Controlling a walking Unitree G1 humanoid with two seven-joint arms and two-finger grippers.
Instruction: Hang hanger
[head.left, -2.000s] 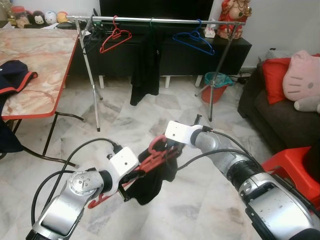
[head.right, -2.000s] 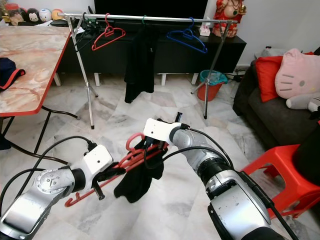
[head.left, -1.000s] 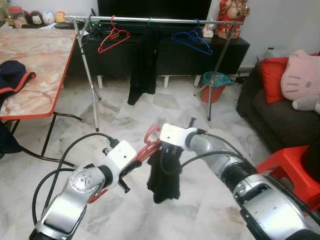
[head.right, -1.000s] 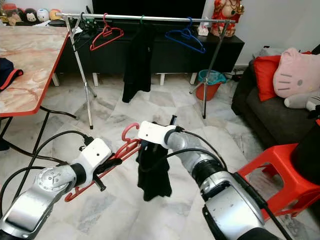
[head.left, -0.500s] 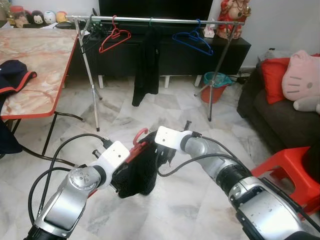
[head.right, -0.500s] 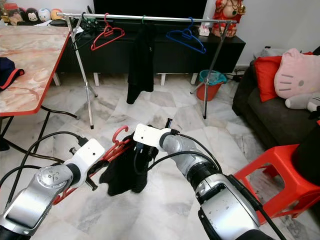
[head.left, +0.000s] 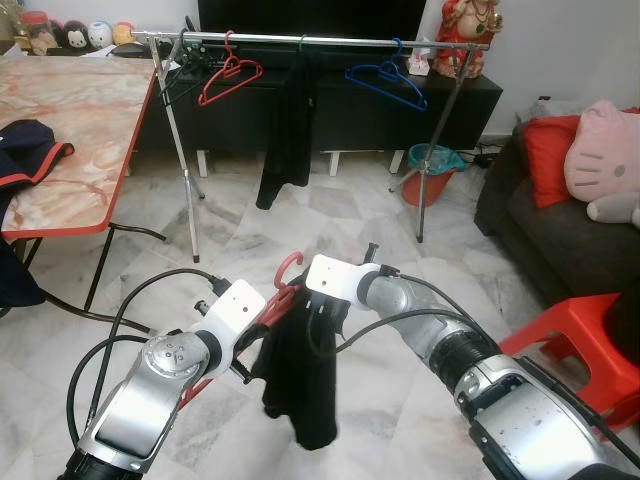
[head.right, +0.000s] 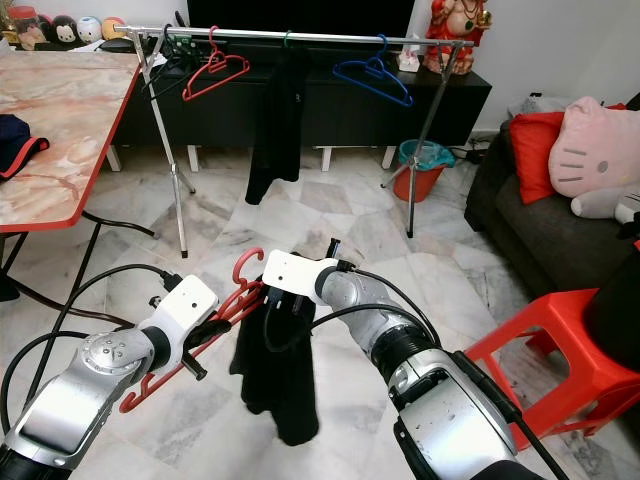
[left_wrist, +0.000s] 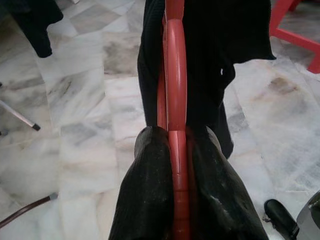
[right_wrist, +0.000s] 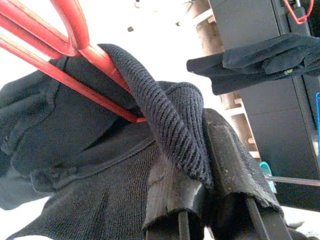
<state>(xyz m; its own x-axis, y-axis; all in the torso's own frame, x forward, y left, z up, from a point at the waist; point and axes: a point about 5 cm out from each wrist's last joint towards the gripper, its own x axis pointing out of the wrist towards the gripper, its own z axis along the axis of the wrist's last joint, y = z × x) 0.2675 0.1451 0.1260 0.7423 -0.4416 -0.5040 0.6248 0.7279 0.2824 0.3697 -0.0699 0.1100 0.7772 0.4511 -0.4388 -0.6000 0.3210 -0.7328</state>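
My left gripper (head.left: 262, 322) is shut on the arm of a red hanger (head.left: 283, 290), low in front of me with its hook pointing up. In the left wrist view the hanger (left_wrist: 175, 100) runs between the two fingers (left_wrist: 150, 190). A black garment (head.left: 300, 385) is draped over the hanger and hangs down long. My right gripper (head.left: 320, 305) is shut on the garment's ribbed collar (right_wrist: 175, 125) right beside the hanger (right_wrist: 75, 30). The clothes rack rail (head.left: 310, 40) stands a few steps ahead.
The rail carries a red hanger (head.left: 228, 80), a black garment (head.left: 290, 130) and a blue hanger (head.left: 385, 82). A marble-top table (head.left: 70, 110) stands at left. At right are a dark sofa (head.left: 540, 230) and a red stool (head.left: 580, 330). Marble floor lies between.
The black garment was bunched up by the left gripper half a second ago and now hangs straight down from the hanger. Both grippers keep their hold.
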